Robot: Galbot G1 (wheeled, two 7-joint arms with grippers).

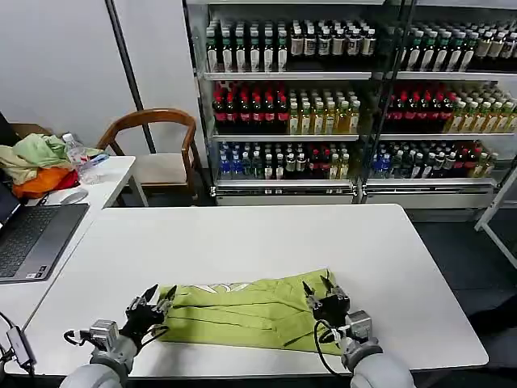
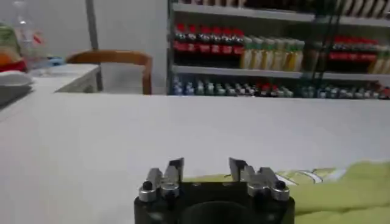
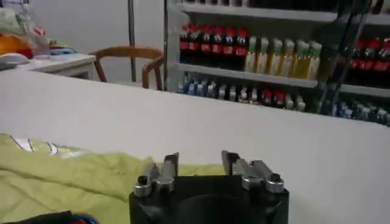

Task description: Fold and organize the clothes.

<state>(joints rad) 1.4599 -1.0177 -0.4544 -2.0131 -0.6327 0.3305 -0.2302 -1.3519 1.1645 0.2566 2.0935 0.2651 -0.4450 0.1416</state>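
The left hand [image 1: 150, 301] sits with fingers spread and empty at the T-shirt's [image 1: 242, 313] left end; the right hand [image 1: 325, 299] hovers over its right end, likewise parted and holding nothing. The T-shirt lies partly folded, its long axis running straight from one hand to the other, so each arm is nearest its own end. It rests near the front edge of the white tabletop [image 1: 266, 238]. Beyond the T-shirt stand drink shelves [image 1: 339, 97] and a wooden chair [image 1: 153, 149].

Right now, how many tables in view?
2. The big white table in front of the robot, holding the green T-shirt; a second white table to its left, with the laptop and clothes heap.
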